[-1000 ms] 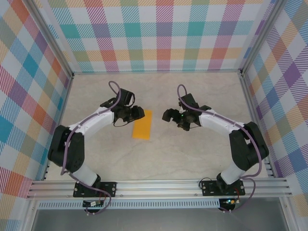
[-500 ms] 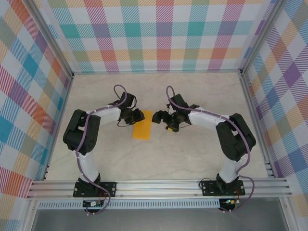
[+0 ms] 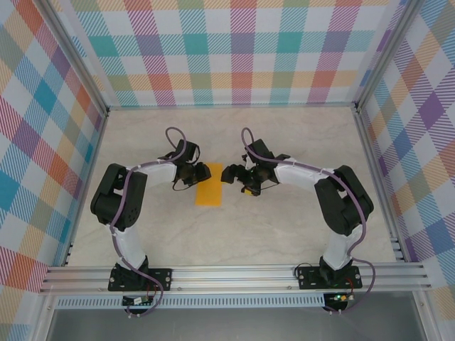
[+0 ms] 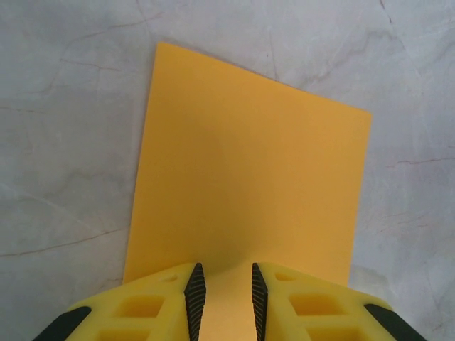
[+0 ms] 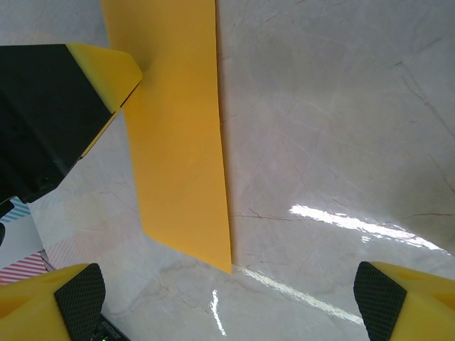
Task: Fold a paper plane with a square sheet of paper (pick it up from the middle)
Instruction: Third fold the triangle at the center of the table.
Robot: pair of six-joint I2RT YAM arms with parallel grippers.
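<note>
Paper (image 3: pixel 211 184) flat on the table (image 3: pixel 298 227), dead centre, narrow orange rectangle. Left gripper (image 4: pixel 222 284) low over its 10 o'clock edge seen from above, pads nearly together, slim gap, flat sheet showing between. Right gripper (image 5: pixel 227 298) off at 2 o'clock, jaws spread wide, just beside the paper.

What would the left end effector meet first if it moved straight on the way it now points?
The orange-yellow paper: the left end effector points down at the sheet's near edge, so the paper lies first in its line. Whether it already touches the paper, I cannot tell.
</note>
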